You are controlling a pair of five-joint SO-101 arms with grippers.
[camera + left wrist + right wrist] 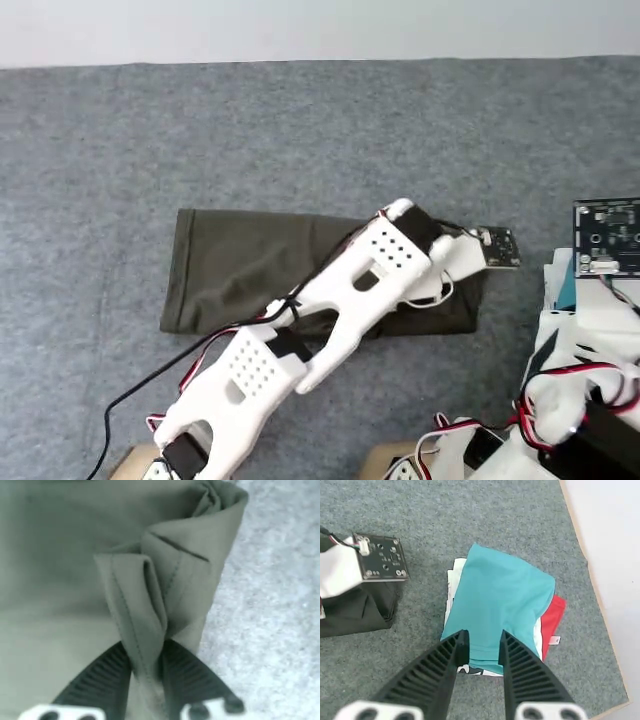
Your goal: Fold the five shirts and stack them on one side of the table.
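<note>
A dark olive shirt point(240, 265) lies folded into a long band in the middle of the grey mat. My left gripper point(147, 647) is shut on a bunched fold of the olive shirt point(60, 580) at its right end, where the left arm point(350, 290) stretches across the cloth. On the right side sits a stack of folded shirts: a teal shirt point(500, 595) on top, a white shirt point(451, 587) under it and a red shirt point(554, 617) peeking out below. My right gripper point(481, 637) hangs open above the stack's near edge, holding nothing.
The grey mat point(300, 130) covers the table, with bare room behind and left of the olive shirt. The mat's edge point(590, 580) runs close past the stack. The left arm's camera board point(380, 557) sits between the olive shirt and the stack.
</note>
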